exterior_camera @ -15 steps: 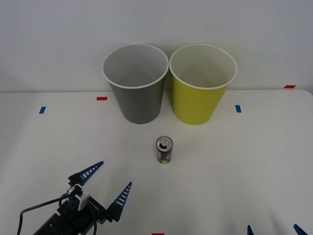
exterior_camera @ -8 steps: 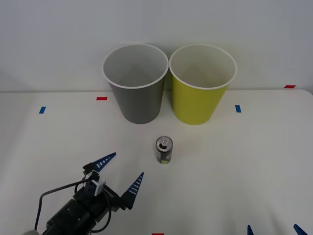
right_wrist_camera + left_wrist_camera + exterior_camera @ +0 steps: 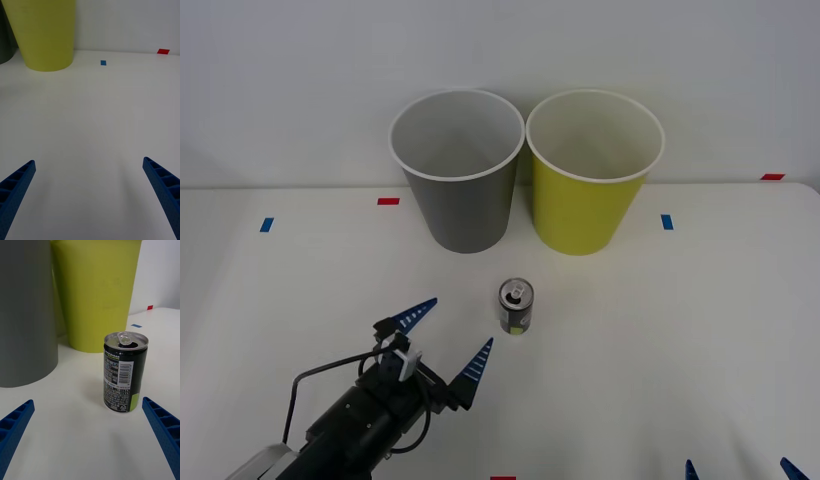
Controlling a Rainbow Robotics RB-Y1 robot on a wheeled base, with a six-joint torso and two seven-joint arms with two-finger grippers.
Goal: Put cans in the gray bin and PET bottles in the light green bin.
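White desk (image 3: pixel 700 330) with gray bin (image 3: pixel 459 190) and green bin (image 3: pixel 593 195) standing side by side at the far middle, gray on the left, rims near touching. Both upright, insides pale. Can (image 3: pixel 516 306) stands upright just near of the gap between the bins, apart from both, nothing between it and them. Small tape marks around: red (image 3: pixel 388 201) left of the gray bin, blue (image 3: pixel 267 224) far left, blue (image 3: pixel 667 222) right of the green bin, red (image 3: pixel 772 177) at the far right edge.

Left tool (image 3: pixel 448 337) sits near-left of the can, fingers spread wide, holding nothing, tips pointed toward the can but not touching it. Left wrist view has the can (image 3: pixel 125 372) ahead between the open fingers (image 3: pixel 161 423), pull-tab top open, black label with white barcode panel, yellow-green patch at the base; "SUGAR" readable near the top, remaining print too small to read.

Right tool (image 3: pixel 88 195) rests at the near-right desk edge, fingers wide apart, empty, well away from the can.
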